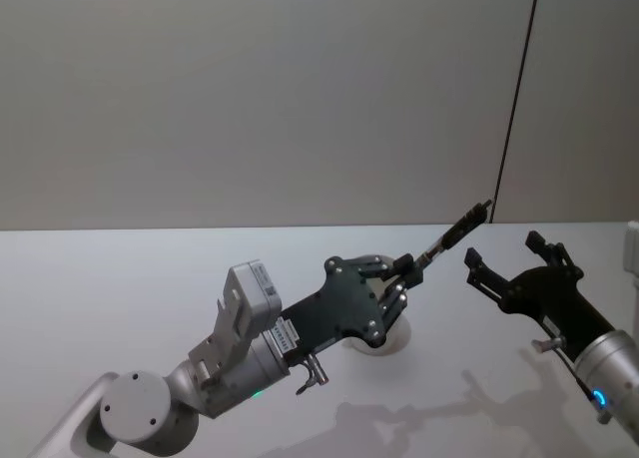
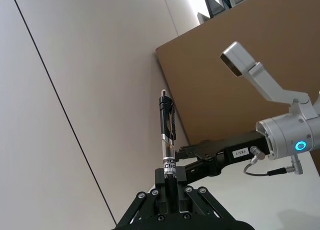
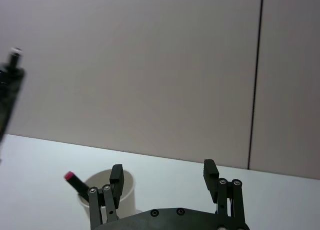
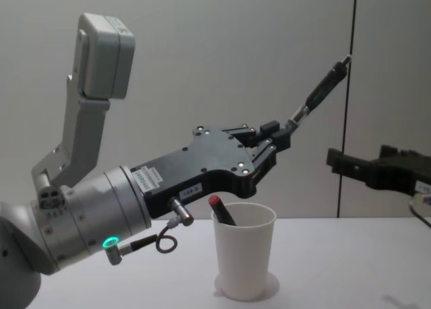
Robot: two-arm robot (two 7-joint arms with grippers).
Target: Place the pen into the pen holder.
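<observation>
Left gripper [image 4: 275,138]: raised above the table [image 1: 120,278], with the arm reaching in from the robot's left. Its jaws are clenched on the lower end of the pen [image 4: 320,89]. The pen is a slim dark item with a clear section near the grip. It is tilted, and its free clip end points up and away toward the robot's right. It is held wholly in the air, higher than the rim of the pen holder [image 4: 244,263] and apart from it, with no part inside. The pen holder is a plain white paper cup standing upright on the table, directly below the left gripper's body in the chest view and largely covered by that body in the head view. A dark stick with a red tip [image 4: 217,202] leans inside the cup, its tip showing above the rim. Right gripper [image 1: 502,250]: on the robot's right, off the table surface, near the pen's upper end but not touching it. Its jaws are spread apart and hold nothing.
</observation>
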